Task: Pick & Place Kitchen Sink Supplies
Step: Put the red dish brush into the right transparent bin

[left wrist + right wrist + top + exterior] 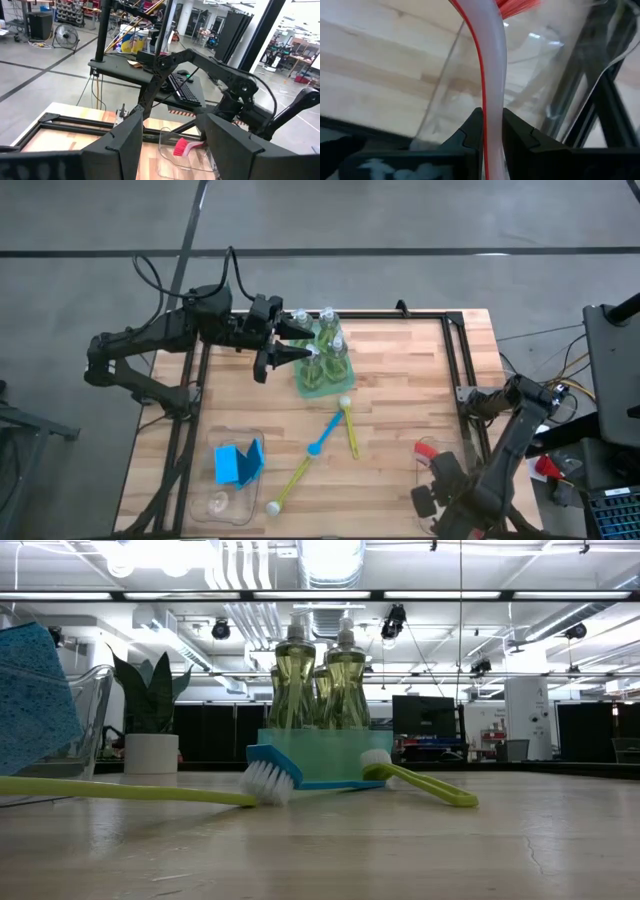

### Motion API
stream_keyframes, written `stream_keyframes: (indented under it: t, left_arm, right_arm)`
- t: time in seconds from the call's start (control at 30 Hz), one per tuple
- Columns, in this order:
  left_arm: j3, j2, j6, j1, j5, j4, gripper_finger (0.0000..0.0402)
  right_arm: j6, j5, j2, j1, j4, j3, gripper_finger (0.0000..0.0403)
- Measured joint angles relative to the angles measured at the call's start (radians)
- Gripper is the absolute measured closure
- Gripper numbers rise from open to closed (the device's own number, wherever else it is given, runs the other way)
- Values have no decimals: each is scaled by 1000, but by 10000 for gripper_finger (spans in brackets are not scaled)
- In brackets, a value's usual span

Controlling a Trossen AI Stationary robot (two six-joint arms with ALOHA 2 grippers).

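The right gripper (491, 131) is in the air at about five o'clock over the table in the high view, down at the near right corner, and its jaws are clenching the pale handle of the red brush (487, 65), whose red bristles are fanning out against the wall of a clear bin (555, 75); in the high view that red brush head (427, 448) is showing just beside the arm. The left gripper (300, 341) is hanging at about eleven o'clock over the table's far side, its fingers (117, 147) standing apart and grasping nothing, its tips far higher than the bottles (328, 340) of yellow-green liquid. Those bottles are standing upright in the translucent green tray (318, 383). Near the table's centre, a blue brush (325, 436) and a yellow brush (349, 425) are lying close together with their handles crossing or nearly so, while a second yellow brush (290, 483) is stretching toward six o'clock. At about seven o'clock, blue sponges (238, 463) are standing on edge in another clear bin (205, 505). In the low view a white-potted plant (152, 725) is sitting behind the brushes, left of the tray.
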Motion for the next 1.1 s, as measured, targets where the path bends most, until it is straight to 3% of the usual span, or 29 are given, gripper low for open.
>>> stream_keyframes:
  t: [0.37,0.9,1.1]
  left_arm:
    - [0,0,-10,0,-11,2,195]
    - [0,0,-4,0,-37,20,195]
    - [0,0,-3,0,-37,20,195]
  right_arm:
    - [5,-16,-44,15,-1,-209,355]
    - [5,-19,-51,-9,113,-286,354]
    - [-1,-34,-50,-9,181,-339,336]
